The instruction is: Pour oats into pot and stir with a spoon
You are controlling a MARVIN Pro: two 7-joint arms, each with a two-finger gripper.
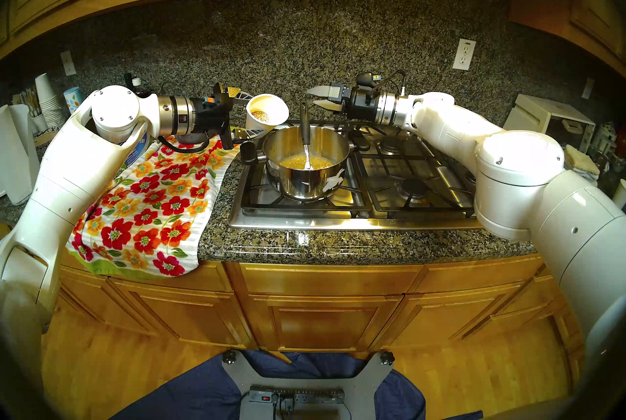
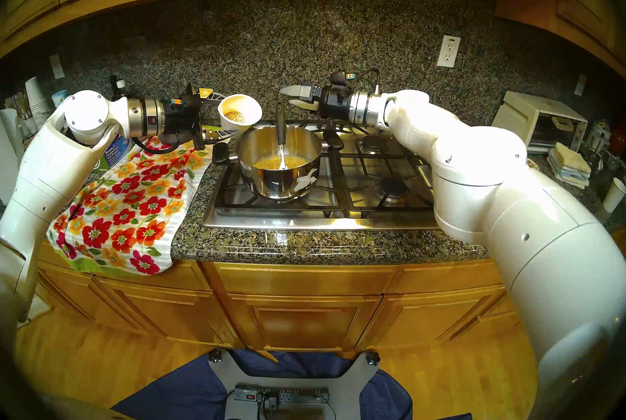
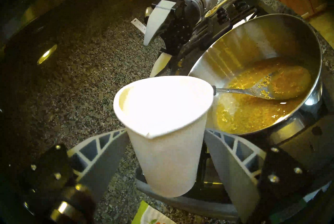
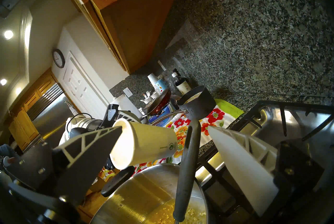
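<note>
1. The pouring step is in hand. A white paper cup (image 1: 262, 118) is held in the left claw (image 1: 243, 114), whose two fingers are pressed on the cup's sides.
2. The cup is tipped on its side, just left of the pot (image 1: 306, 162), with its open mouth turned toward the near side. Oats are seen at the bottom of the cup.
3. Some oats are already in the pot, where a yellow, wet-looking layer is seen. The pot is set on the left burner of the stove (image 1: 355, 192).
4. The spoon (image 1: 306, 138) is stood in the pot. Its silver bowl is down in the oats, and its black handle is leaned on the far rim and sticks up above it.
5. The right claw (image 1: 316, 97) is held wide open and nothing is gripped in it. It is pointed left, just right of the top of the spoon handle. The handle is seen between its two fingers in the right wrist view, but it is not touched.
6. For the next move, it is judged that the cup should be tipped more so the oats fall out. Then the right claw must be shut on the black handle so the stirring can be started.
7. A flowered towel (image 1: 152, 199) is spread on the worktop (image 1: 338, 243), left of the stove.
</note>
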